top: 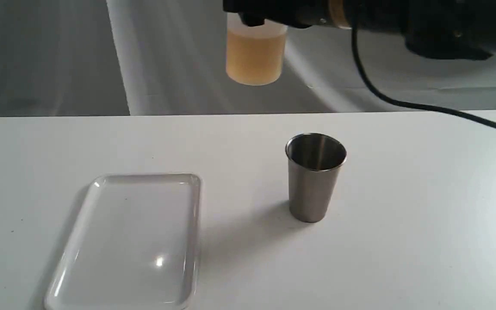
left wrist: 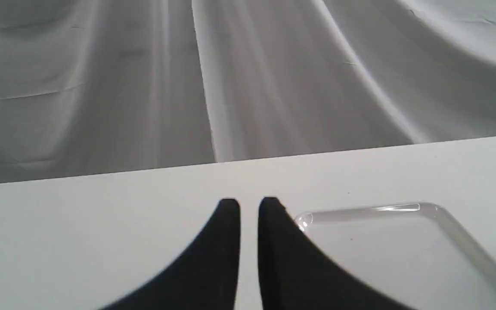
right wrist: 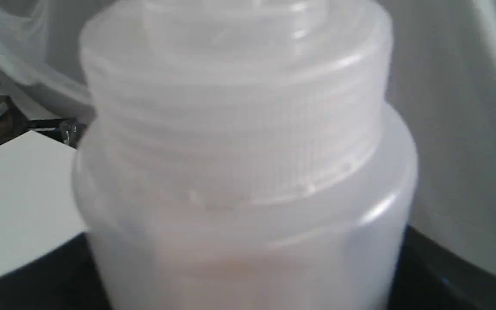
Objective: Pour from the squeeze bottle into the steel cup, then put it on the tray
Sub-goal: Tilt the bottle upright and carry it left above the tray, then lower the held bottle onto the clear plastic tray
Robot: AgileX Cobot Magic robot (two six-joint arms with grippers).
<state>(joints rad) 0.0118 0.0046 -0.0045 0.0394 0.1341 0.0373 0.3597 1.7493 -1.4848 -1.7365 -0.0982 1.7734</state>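
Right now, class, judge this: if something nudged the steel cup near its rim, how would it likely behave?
The cup would probably tip rather than slide: it stands upright and tapers to a narrower base. It looks empty inside, so it is likely light and easy to knock. Once down, its round tapered wall would probably make it roll in a curve on the bare table.

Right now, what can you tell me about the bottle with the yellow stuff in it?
The squeeze bottle is cloudy whitish plastic with amber liquid filling the part that shows. It hangs upright in the air, held around its body by the right tool, well above the white table. It sits higher than the steel cup, a bit left of it. Close up it shows a ribbed screw collar; its nozzle tip is out of view.
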